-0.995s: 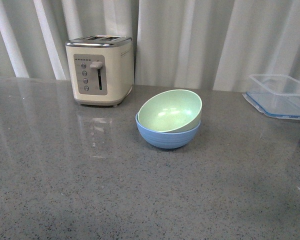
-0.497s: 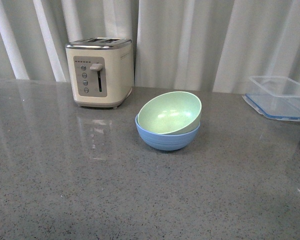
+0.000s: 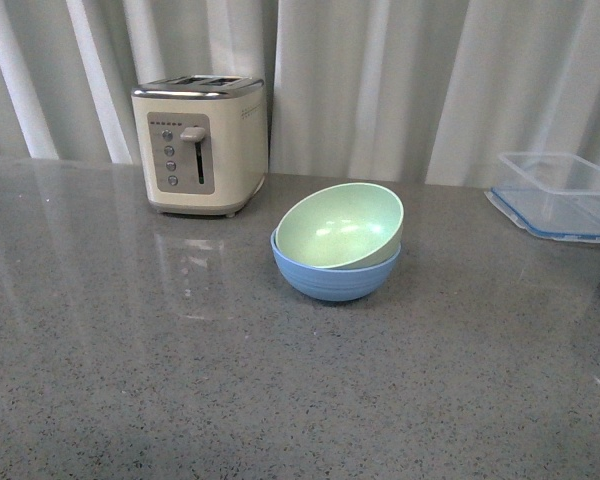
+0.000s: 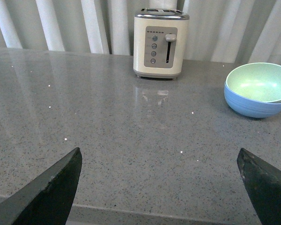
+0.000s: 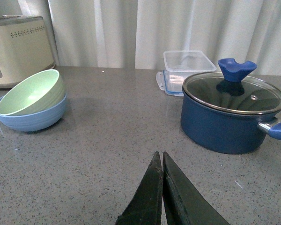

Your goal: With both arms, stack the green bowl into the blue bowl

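Front cam: green bowl sits inside blue bowl near center of grey counter, tilted, its rim raised at the back-right and its opening facing 7 o'clock. Cream toaster stands at 10 o'clock from the bowls, clear container at 3 o'clock. Neither arm shows here. Left gripper has fingers spread wide, holding nothing; the stack lies at 1 o'clock from it, well apart. Right gripper has fingers pressed together, empty; the stack lies at 10 o'clock, a blue lidded pot at 1 o'clock. Stack looks nearly done, w/ green bowl likely needing only levelling.
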Controlling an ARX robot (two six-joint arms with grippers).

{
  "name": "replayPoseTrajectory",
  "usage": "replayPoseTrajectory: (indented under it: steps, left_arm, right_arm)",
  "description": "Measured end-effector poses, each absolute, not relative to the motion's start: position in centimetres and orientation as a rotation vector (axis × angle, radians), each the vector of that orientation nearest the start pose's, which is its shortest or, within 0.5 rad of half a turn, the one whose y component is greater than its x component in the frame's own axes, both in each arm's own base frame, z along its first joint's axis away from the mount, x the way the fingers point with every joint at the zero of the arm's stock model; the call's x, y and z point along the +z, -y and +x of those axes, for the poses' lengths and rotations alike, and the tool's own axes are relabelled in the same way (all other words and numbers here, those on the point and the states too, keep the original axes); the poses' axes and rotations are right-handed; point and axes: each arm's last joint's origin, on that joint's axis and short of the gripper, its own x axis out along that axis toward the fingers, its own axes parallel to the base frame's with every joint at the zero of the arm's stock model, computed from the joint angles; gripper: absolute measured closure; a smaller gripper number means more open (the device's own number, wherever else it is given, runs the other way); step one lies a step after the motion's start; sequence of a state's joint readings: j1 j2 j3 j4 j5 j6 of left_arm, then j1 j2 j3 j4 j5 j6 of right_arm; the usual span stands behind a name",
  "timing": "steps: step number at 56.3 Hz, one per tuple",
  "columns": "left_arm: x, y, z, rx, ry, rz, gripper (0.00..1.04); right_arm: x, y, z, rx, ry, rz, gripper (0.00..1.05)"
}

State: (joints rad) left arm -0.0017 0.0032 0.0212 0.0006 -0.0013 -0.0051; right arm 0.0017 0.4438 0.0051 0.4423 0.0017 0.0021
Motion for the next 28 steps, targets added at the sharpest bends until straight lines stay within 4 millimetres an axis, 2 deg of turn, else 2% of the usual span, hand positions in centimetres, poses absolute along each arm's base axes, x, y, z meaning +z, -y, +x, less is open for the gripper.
replayPoseTrajectory:
  steps: [28]
  left_arm:
    - [17.1,0.0,9.7,-0.001,0.018,-0.005,0.07]
  right_arm:
    - [16.8,0.0,11.2,0.000,0.009,0.002,1.04]
